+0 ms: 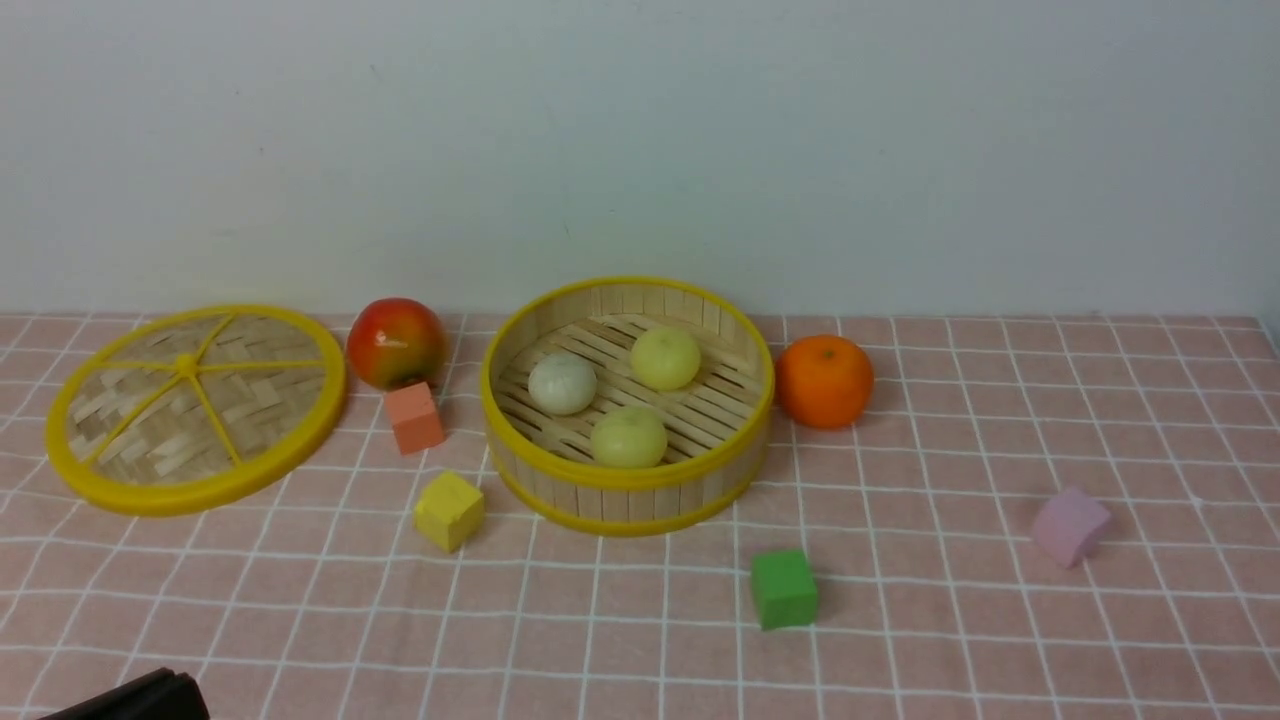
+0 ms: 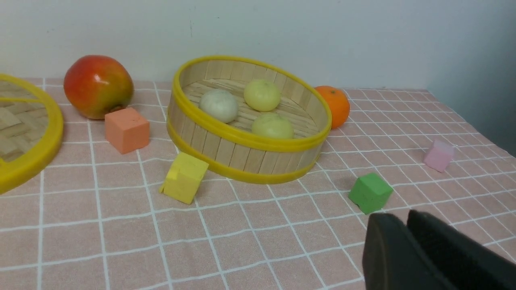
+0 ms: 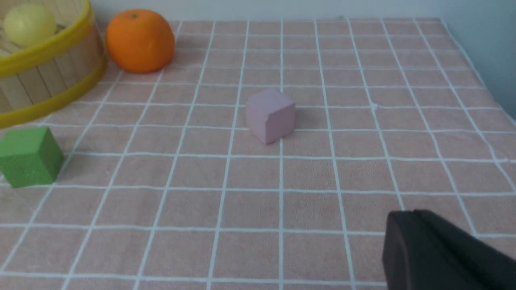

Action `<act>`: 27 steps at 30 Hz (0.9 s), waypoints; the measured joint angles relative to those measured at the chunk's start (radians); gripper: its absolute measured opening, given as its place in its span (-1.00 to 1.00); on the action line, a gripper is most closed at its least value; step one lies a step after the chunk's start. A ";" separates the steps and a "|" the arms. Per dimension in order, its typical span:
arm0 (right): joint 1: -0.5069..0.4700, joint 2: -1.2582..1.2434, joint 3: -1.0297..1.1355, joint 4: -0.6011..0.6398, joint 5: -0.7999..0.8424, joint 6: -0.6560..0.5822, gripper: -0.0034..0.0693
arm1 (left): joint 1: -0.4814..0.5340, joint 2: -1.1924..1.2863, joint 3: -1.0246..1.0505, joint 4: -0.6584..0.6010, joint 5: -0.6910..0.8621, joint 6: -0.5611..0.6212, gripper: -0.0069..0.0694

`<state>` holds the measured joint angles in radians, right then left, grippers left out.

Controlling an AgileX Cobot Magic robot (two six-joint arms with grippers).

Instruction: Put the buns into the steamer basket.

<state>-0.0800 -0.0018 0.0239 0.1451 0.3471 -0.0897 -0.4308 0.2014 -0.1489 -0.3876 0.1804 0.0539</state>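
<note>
Buns [image 1: 563, 384] sit together inside the steamer basket [image 1: 628, 480], well apart from both sets of fingers. Left fingers [image 2: 405, 225] show a narrow slit, holding nothing; right fingers [image 3: 407, 225] are closed, empty.

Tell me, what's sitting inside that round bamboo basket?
Three buns lie on the slatted floor of the steamer basket: an off-white bun and two pale yellow-green buns. The near wall hides part of the floor.
</note>
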 joint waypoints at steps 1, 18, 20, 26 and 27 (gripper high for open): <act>0.000 -0.008 -0.003 0.001 0.018 0.000 -0.92 | 0.000 -0.001 0.000 0.000 0.000 0.000 -0.62; 0.000 -0.008 -0.009 0.006 0.045 0.000 -0.92 | 0.000 -0.001 0.001 0.000 0.000 0.000 -0.58; 0.000 -0.008 -0.009 0.006 0.045 0.000 -0.92 | 0.000 -0.001 0.001 0.000 0.000 0.000 -0.58; 0.000 -0.008 -0.009 0.006 0.045 0.000 -0.92 | 0.000 -0.001 0.001 -0.001 0.000 0.000 -0.55; 0.000 -0.008 -0.009 0.006 0.045 0.000 -0.92 | 0.000 -0.001 0.001 -0.001 0.000 0.000 -0.55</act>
<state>-0.0800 -0.0096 0.0150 0.1507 0.3924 -0.0897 -0.4308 0.2006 -0.1481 -0.3886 0.1804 0.0539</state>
